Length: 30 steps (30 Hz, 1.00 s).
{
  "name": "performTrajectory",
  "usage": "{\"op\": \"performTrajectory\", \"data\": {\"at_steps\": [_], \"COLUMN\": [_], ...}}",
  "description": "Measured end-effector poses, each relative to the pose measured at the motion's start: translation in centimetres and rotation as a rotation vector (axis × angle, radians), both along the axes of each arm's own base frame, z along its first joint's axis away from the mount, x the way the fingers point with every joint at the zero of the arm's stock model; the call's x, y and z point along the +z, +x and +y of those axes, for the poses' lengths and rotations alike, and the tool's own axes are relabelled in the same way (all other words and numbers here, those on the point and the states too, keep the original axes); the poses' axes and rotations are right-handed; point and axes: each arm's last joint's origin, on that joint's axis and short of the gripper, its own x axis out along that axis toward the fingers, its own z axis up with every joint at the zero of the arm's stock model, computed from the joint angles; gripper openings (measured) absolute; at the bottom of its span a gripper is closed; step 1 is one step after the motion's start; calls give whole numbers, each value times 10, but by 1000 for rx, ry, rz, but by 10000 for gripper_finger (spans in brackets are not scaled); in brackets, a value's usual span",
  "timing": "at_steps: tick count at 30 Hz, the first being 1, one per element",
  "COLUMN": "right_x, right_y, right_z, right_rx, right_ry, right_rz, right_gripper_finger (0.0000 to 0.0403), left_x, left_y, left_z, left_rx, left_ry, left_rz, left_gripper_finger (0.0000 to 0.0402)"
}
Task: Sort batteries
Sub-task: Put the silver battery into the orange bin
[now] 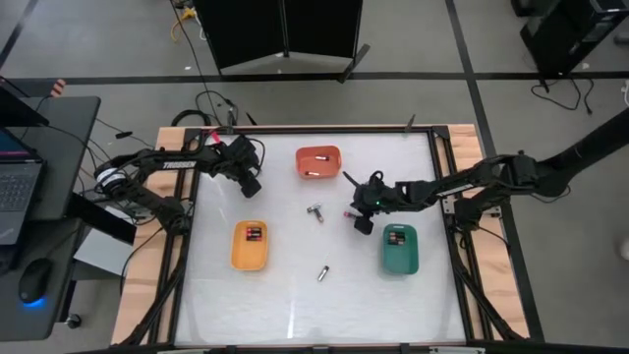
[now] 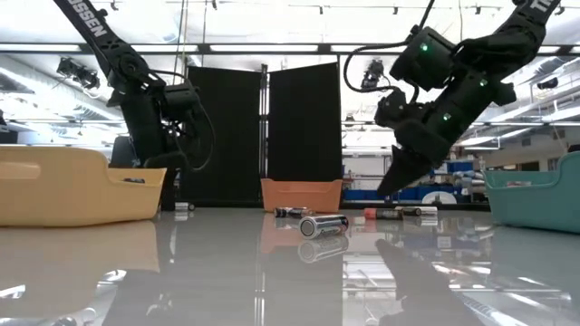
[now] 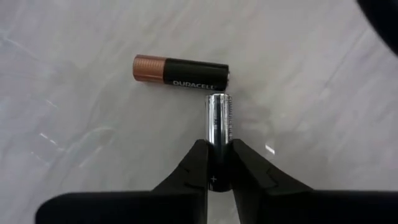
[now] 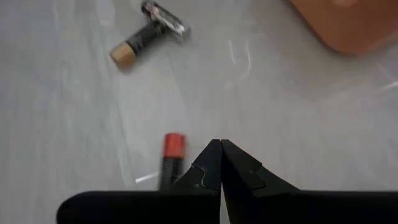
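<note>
Black fingers of your left pincer [image 3: 219, 146] pinch a silver battery [image 3: 219, 115]; a copper-capped battery [image 3: 180, 73] lies on the bench [image 3: 74, 143] just beyond. Your right pincer [image 4: 221, 149], pressed together, hangs beside a red-tipped battery [image 4: 173, 152], near the orange tray [image 4: 348, 25].

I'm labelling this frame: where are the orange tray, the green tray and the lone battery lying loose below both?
orange tray [image 1: 318, 149]: high view, far rim.
green tray [image 1: 401, 262]: high view, bare floor.
lone battery [image 1: 322, 273]: high view, mid-body.
</note>
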Motion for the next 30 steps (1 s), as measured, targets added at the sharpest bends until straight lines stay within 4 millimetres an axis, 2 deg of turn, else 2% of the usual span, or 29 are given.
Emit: {"op": "performTrajectory", "data": {"at_steps": [8, 11, 19, 24, 30], "right_x": [-15, -22, -19, -18, -18], "right_y": [-3, -2, -2, -3, -3], "right_z": [-13, -17, -13, -13, -13], "right_rx": [-47, -60, -42, -34, -34], "right_ry": [-6, -8, -4, 0, -1], "right_rz": [92, 113, 103, 101, 100], "right_gripper_finger": [13, 13, 13, 13, 13], "left_x": [37, 55, 95, 99, 89], "left_y": [13, 24, 53, 81, 124], "left_z": [-5, -2, 10, 13, 20], "left_rx": [-18, -42, -151, -265, -385], "left_ry": [76, 116, 173, 152, 144], "left_rz": [-117, -171, -306, -335, -283], "left_gripper_finger": [46, 46, 46, 46, 46]}}
